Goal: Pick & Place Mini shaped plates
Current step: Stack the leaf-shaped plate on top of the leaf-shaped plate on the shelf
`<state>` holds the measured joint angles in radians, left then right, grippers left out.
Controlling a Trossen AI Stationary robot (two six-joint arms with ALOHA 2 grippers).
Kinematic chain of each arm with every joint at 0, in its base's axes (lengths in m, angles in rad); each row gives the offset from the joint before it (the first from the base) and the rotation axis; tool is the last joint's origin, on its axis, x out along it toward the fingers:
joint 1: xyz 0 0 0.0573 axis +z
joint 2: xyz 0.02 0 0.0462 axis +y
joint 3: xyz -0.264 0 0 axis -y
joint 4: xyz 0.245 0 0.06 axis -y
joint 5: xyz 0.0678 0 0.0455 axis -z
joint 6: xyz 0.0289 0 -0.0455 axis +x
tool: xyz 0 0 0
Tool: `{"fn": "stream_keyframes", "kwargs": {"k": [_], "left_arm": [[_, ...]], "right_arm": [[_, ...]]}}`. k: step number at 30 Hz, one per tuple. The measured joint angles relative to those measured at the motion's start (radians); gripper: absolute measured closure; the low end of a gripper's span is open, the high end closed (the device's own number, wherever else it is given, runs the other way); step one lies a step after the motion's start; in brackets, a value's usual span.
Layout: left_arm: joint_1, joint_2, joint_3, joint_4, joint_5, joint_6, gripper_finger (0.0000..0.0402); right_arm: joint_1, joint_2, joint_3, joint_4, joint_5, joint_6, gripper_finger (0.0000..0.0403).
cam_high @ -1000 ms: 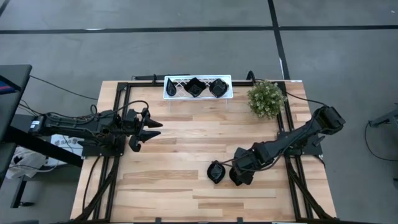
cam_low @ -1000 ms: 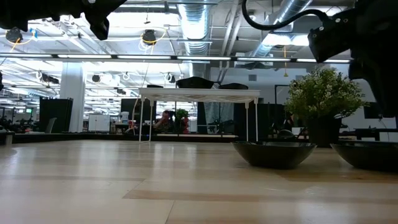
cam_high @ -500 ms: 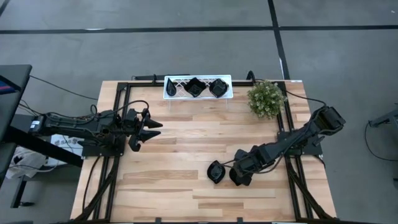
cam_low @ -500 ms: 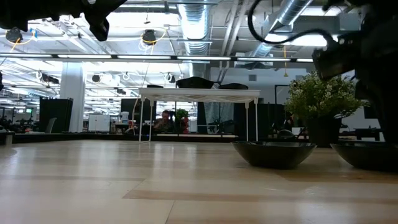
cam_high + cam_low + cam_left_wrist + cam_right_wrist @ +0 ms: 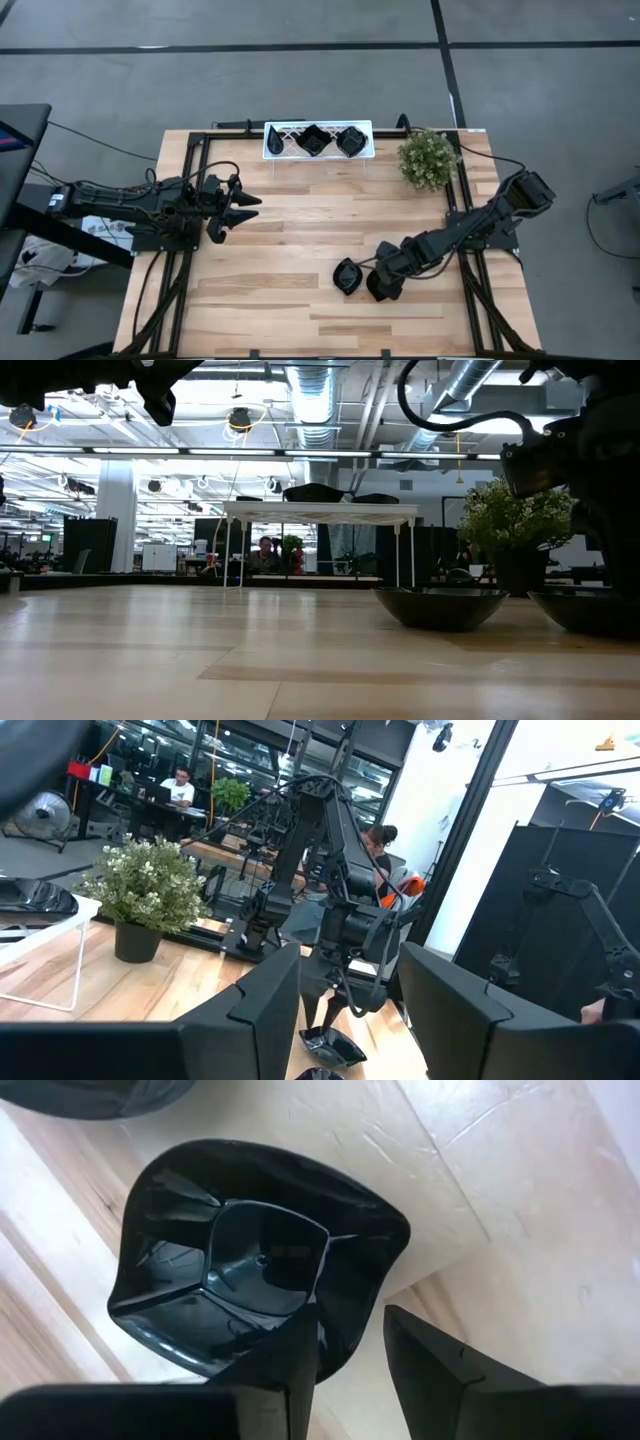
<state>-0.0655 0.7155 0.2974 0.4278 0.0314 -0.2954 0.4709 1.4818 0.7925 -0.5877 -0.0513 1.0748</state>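
Note:
Two glossy black mini shaped plates lie on their undersides on the wooden table, near its front right. My right gripper points steeply down over the right-hand one, a rounded-square plate. It is open, one finger over the plate's hollow and the other outside its rim. The second plate lies just to the left, untouched. Three more black plates sit in the white lattice tray at the far edge. My left gripper hovers open and level at the table's left. My right gripper comes at the rounded-square plate from above, astride the rim on one of its sides. One finger stands over the hollow, the other outside. The plate rests flat on the table. I cannot tell whether either finger touches it.
A green potted plant stands at the far right, close behind my right arm. Black rails run along the table's left, right and far sides. Bare wood stretches across the middle and the near left.
My right gripper has sunk toward the rounded-square plate and tipped more steeply downward, shifting slightly toward the table's near left. Its finger gap is unchanged. Both plates stay where they were.

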Motion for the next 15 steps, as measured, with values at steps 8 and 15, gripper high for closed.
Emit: {"fn": "stream_keyframes", "kwargs": {"k": [8, 15], "left_arm": [[0.0, 0.0, 0.0, 0.0, 0.0, 0.002, 0.0229], [0.0, 0.0, 0.0, 0.0, 0.0, 0.002, 0.0229]], "right_arm": [[-0.002, 0.0, -0.007, 0.002, 0.001, 0.0, 0.0293], [-0.002, 0.002, -0.039, 0.002, -0.002, 0.042, 0.0327]]}}
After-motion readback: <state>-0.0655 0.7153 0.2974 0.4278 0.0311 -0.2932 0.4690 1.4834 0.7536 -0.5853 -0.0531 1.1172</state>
